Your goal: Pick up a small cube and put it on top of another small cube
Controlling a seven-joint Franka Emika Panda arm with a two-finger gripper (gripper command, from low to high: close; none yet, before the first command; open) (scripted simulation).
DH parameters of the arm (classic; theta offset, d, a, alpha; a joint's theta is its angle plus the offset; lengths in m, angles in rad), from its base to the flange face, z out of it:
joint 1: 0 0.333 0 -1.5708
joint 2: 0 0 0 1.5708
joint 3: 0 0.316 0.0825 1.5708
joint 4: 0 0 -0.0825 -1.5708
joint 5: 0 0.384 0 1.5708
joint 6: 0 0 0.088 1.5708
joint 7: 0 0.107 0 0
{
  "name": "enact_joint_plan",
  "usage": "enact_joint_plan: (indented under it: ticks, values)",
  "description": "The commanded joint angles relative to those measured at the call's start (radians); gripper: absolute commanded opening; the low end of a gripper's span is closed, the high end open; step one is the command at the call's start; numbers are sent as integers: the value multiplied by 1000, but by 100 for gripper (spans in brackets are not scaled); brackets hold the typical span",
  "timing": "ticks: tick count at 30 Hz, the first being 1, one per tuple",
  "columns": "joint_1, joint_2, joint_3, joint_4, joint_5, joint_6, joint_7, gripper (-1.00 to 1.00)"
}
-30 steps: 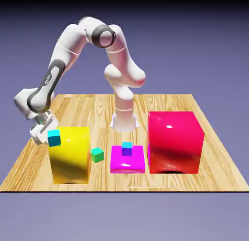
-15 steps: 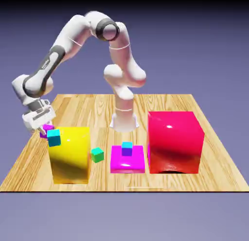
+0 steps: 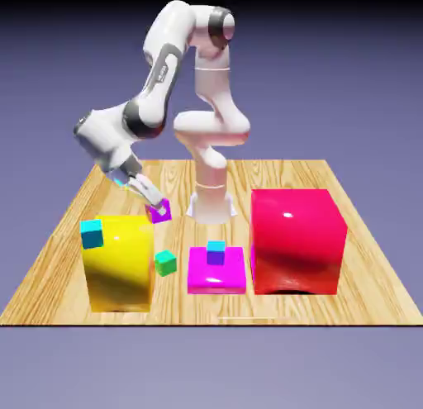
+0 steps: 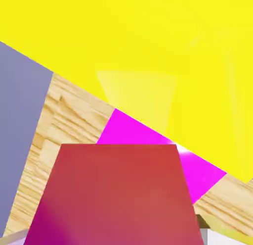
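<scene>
The white arm has swung from the counter's edge, its fingers gripping the tiny glossy magenta-purple cube beside the big yellow block.

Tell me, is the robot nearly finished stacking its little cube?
About halfway. Done: the pincer has picked up the small magenta cube and holds it above the table. Left: carrying it onto another small cube, maybe the green one, and letting go.

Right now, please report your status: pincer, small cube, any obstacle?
Pincer shut on small cube, airborne. Yellow block close beside. Blue cube sits on magenta slab.
</scene>
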Motion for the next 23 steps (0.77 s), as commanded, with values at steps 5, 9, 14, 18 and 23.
enact_joint_plan:
  ticks: [5,9,14,18,23]
  values:
    - [-1,21,181,-17,-136,-11,-7,-100]
    - [1,47,326,-28,-242,-17,-12,-100]
    - [8,111,365,-104,-248,113,-23,-100]
    - [12,136,369,-138,-241,172,-27,100]
    - [-1,55,357,-29,-263,-18,-13,100]
